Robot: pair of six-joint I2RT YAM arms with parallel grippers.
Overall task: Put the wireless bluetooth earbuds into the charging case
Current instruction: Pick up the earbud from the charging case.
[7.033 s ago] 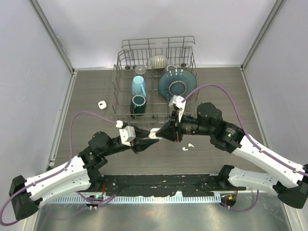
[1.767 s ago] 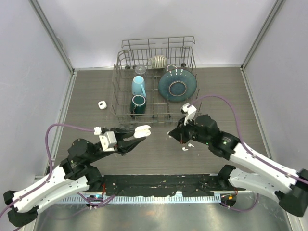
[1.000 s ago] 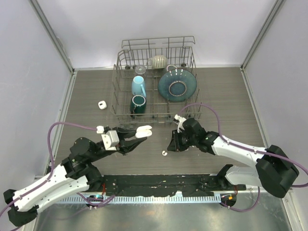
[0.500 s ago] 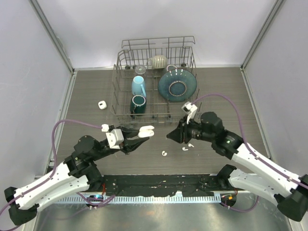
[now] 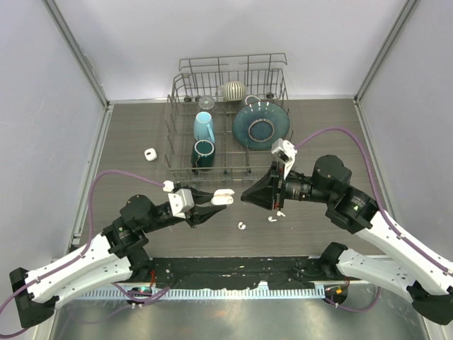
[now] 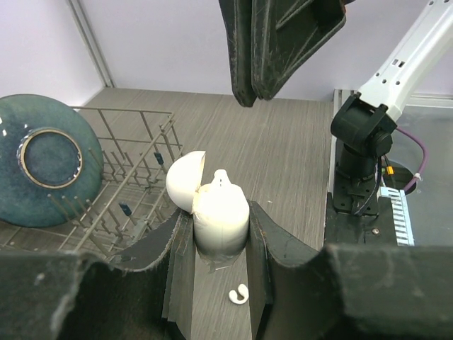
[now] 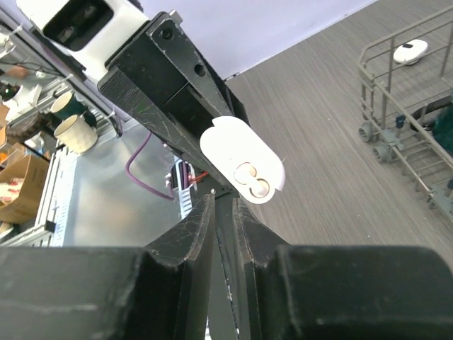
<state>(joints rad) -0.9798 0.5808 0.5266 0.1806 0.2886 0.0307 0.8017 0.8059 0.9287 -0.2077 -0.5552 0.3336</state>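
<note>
Lid [image 6: 185, 180] flipped back, the charging case [image 6: 221, 216] sits clamped in the left tool [image 6: 219, 237], sockets offered to the right tool [image 5: 246, 196]. That one's narrow jaws grip nothing. Loose earbuds [image 5: 242, 226] lie on the desk [image 5: 318, 127].

A glossy white oval plastic charging case [image 6: 221, 216] is held off the grey wood-grain tabletop [image 5: 141, 134], lid swung open. Three tiny white hooked plastic earbuds [image 5: 242, 227] are seen lying on it nearby, two close together.

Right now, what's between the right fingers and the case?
Nothing: top view shows a bare gap between right fingers and case. One earbud lies off that line.
</note>
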